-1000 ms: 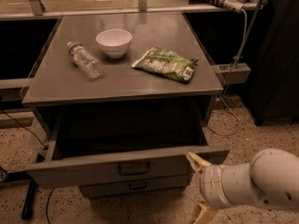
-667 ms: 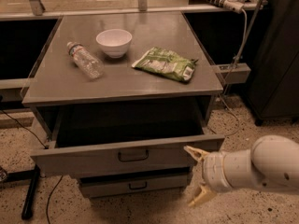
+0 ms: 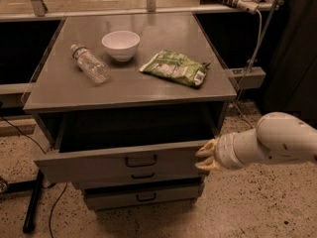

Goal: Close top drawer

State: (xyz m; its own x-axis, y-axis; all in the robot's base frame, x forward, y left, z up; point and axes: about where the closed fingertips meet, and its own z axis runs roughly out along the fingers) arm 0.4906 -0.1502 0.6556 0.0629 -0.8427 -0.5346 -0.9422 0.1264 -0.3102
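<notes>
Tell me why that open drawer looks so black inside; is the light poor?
In the camera view, dim warm light seems to fall from above; the tabletop shades the inside of the top drawer, so it reads black; the gripper, at the drawer front's right end, shows pale.

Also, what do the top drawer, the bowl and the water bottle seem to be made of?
The top drawer looks like painted metal: matte grey, flat even front. The bowl may be ceramic or plastic: smooth white. The water bottle is clear plastic, see-through. The gripper is at the drawer front's right end.
</notes>
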